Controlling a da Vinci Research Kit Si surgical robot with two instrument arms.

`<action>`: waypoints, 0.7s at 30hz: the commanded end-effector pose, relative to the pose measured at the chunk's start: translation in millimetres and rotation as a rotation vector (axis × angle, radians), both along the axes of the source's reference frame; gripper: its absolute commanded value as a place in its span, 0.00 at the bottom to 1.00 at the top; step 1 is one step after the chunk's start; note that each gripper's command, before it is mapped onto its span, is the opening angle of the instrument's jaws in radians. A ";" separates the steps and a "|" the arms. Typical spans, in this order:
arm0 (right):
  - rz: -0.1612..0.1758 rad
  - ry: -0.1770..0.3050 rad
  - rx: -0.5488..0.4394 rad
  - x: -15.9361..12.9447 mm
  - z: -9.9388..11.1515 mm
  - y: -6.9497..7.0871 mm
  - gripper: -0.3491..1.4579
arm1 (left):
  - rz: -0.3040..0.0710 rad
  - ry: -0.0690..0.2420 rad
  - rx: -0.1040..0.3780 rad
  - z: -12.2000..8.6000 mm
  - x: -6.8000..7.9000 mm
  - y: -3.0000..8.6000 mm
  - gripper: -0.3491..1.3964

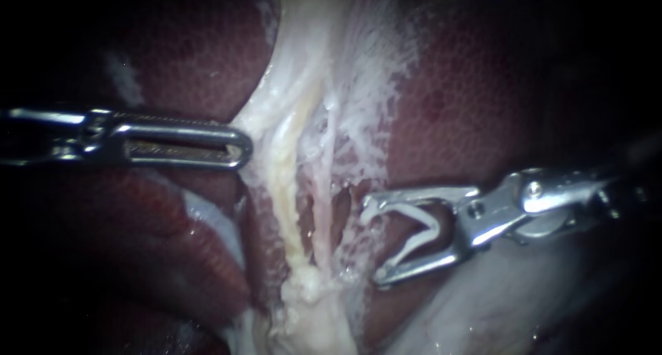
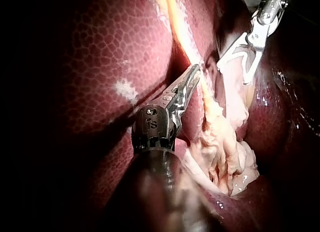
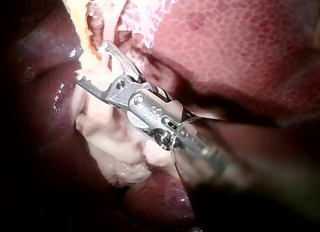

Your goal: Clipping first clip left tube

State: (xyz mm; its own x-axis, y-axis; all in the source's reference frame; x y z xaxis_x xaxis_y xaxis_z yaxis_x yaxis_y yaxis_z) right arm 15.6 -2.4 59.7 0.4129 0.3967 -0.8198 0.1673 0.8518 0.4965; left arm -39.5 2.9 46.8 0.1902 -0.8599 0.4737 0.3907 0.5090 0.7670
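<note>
My left instrument (image 1: pixel 238 147) comes in from the left, its slotted jaws shut on the pale tissue edge (image 1: pixel 258 131) beside the tubes; the left wrist view shows the tip (image 2: pixel 193 73) beside that yellowish strand. Two strands run down the middle: a thick cream left tube (image 1: pixel 284 189) and a thin right tube (image 1: pixel 325 183). My right instrument (image 1: pixel 371 243) carries a white clip (image 1: pixel 422 231) held between its wide-set jaws. Its tips lie just right of both tubes, around neither. In the right wrist view the jaws (image 3: pixel 92 61) hover in front of pale tissue.
Dark red liver (image 1: pixel 469 86) lies on both sides of the pale band. A pale lumpy mass of tissue (image 1: pixel 310 307) sits where the tubes meet, below the jaws. Other whitish tissue (image 1: pixel 496 300) lies under my right instrument.
</note>
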 end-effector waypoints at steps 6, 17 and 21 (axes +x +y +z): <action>0.008 -0.011 0.007 1.6 1.9 -1.2 0.52 | 0.000 0.001 -0.001 -0.2 0.0 -0.1 0.00; 0.014 -0.019 0.017 3.2 3.5 -1.6 0.52 | 0.000 0.001 -0.001 -0.6 -0.2 -0.3 0.00; 0.010 -0.019 0.023 4.1 3.7 -1.9 0.52 | 0.000 0.001 -0.001 -0.6 -0.3 -0.3 0.00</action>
